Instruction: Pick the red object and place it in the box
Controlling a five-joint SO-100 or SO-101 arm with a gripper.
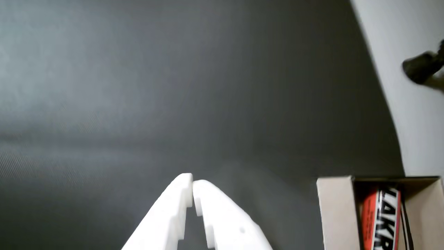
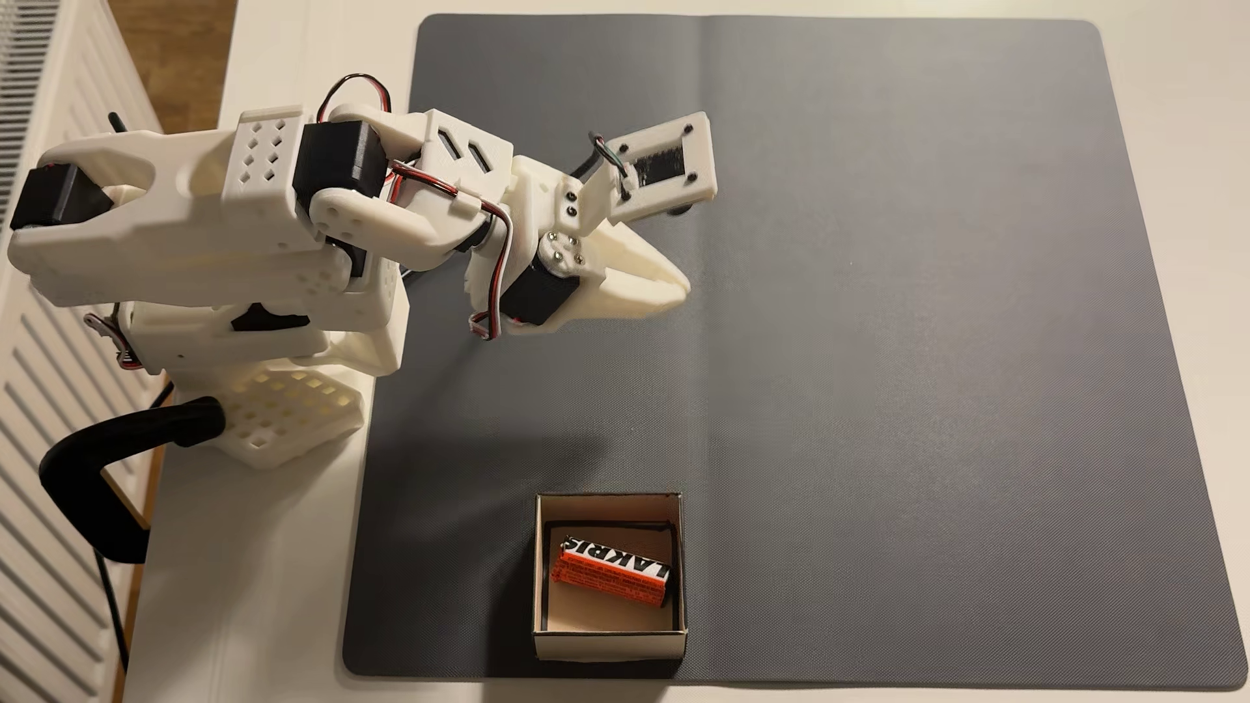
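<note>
- red packet (image 2: 612,571) lies slanted on floor of cardboard box (image 2: 609,642), LAKRIS face up
- box sits near front edge of grey mat (image 2: 913,338)
- gripper (image 2: 680,284) well apart from box, above mat, fingertips together, empty

The mat (image 2: 879,338) is showing a matt, finely woven grey texture. The gripper (image 2: 680,287) is looking like matt white printed plastic. The box (image 2: 609,642) is appearing as plain beige cardboard, the red object (image 2: 609,578) as slightly glossy printed paper.

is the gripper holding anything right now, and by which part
Nothing is held. The gripper is shut and empty over the mat; the red LAKRIS packet lies inside the cardboard box.
</note>
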